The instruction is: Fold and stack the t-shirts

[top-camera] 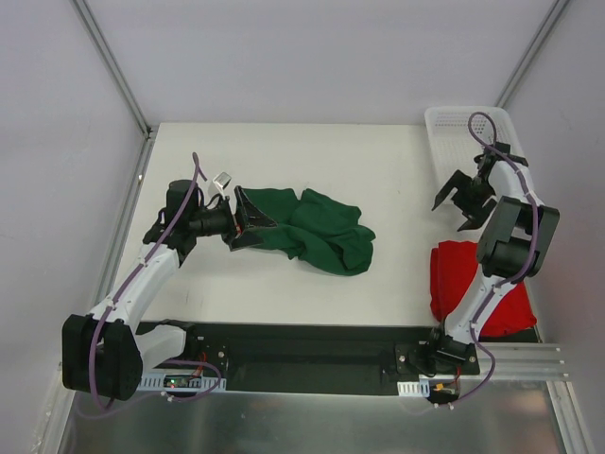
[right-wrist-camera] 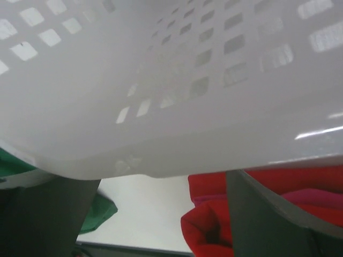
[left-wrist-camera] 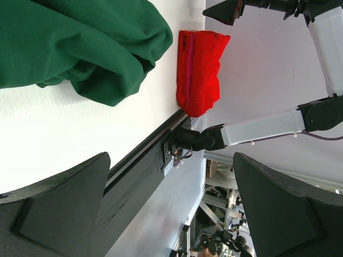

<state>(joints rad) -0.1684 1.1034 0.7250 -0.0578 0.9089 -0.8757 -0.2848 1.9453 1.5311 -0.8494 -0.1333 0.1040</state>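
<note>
A crumpled green t-shirt (top-camera: 312,227) lies mid-table. My left gripper (top-camera: 242,221) is at its left edge, open, its fingers spread wide. In the left wrist view the green t-shirt (left-wrist-camera: 80,48) is above the fingers (left-wrist-camera: 59,206) and nothing sits between them; the left gripper (left-wrist-camera: 171,209) is empty. A folded red t-shirt (top-camera: 473,284) rests at the table's near right, seen also as the red t-shirt (left-wrist-camera: 198,69). My right gripper (top-camera: 459,202) hangs open beside the basket's near-left corner, above the table. The right gripper (right-wrist-camera: 161,219) holds nothing; the red t-shirt (right-wrist-camera: 252,219) lies below it.
A white perforated basket (top-camera: 473,142) stands at the back right and, as the basket wall (right-wrist-camera: 171,80), fills most of the right wrist view. A black rail (top-camera: 302,355) runs along the table's near edge. White walls enclose the table.
</note>
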